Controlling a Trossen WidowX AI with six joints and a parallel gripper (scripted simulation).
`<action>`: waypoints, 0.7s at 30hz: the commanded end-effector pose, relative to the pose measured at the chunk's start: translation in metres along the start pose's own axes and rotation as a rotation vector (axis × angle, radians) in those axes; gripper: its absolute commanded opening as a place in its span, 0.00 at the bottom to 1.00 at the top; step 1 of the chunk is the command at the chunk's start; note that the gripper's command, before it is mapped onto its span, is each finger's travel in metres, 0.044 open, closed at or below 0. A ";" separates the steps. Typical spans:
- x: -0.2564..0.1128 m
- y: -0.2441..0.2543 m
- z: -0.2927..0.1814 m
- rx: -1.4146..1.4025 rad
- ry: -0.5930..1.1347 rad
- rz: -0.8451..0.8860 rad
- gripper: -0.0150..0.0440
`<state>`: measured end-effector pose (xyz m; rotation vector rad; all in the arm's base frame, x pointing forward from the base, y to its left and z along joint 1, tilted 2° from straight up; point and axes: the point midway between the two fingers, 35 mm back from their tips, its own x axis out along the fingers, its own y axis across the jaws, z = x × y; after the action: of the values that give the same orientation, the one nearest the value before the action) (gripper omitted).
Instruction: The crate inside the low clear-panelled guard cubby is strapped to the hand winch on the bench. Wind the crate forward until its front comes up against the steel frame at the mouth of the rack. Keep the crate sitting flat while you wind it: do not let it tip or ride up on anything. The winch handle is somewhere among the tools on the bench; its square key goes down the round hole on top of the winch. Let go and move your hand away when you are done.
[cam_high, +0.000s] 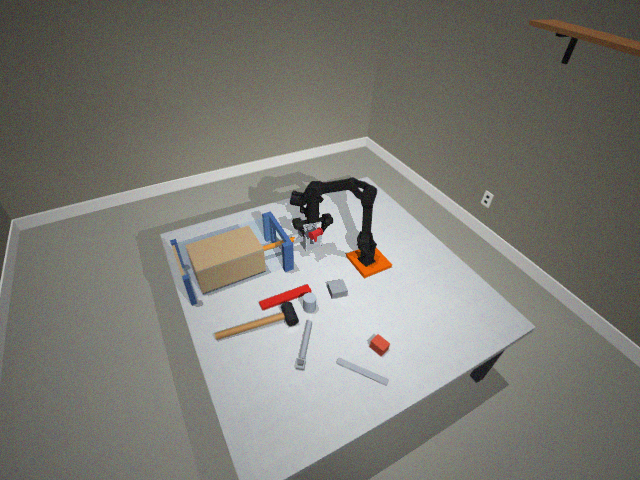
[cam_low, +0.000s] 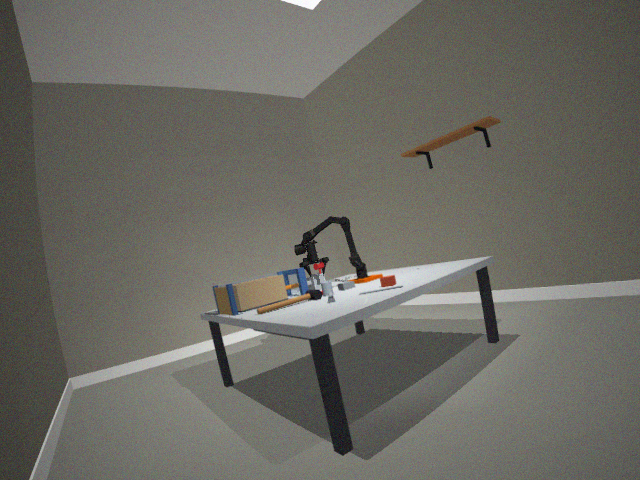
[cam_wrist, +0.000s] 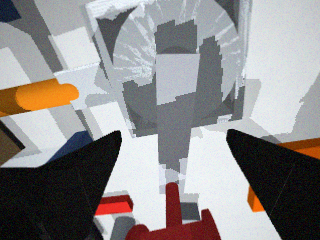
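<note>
The hand (cam_high: 312, 227) (cam_low: 314, 268) (cam_wrist: 173, 134) stands wide open over the winch (cam_wrist: 132, 55), straddling its red-gripped handle (cam_high: 315, 234) (cam_low: 318, 266) (cam_wrist: 173, 220), while the crate (cam_high: 227, 258) (cam_low: 261, 293) sits flat on the surface (cam_high: 423, 315) (cam_low: 439, 281), inside the blue frame (cam_high: 291, 253) (cam_low: 305, 281)

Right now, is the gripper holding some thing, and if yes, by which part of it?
Nothing is held: the gripper stands open.

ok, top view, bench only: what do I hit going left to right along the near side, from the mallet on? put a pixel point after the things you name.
Wooden-handled mallet (cam_high: 251, 325) (cam_low: 286, 302) → grey bar with a square socket end (cam_high: 305, 341) → plain flat grey bar (cam_high: 361, 371) (cam_low: 381, 290) → red-orange block (cam_high: 379, 345) (cam_low: 387, 281).
</note>
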<state>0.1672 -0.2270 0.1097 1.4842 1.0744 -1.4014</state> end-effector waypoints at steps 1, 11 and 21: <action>-0.019 0.004 0.001 0.000 -0.020 0.015 1.00; -0.124 -0.002 -0.012 -0.002 -0.121 0.071 1.00; -0.123 0.000 -0.011 -0.008 -0.125 0.090 0.69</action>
<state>0.1678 -0.2227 0.2324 1.4023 0.9261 -1.4066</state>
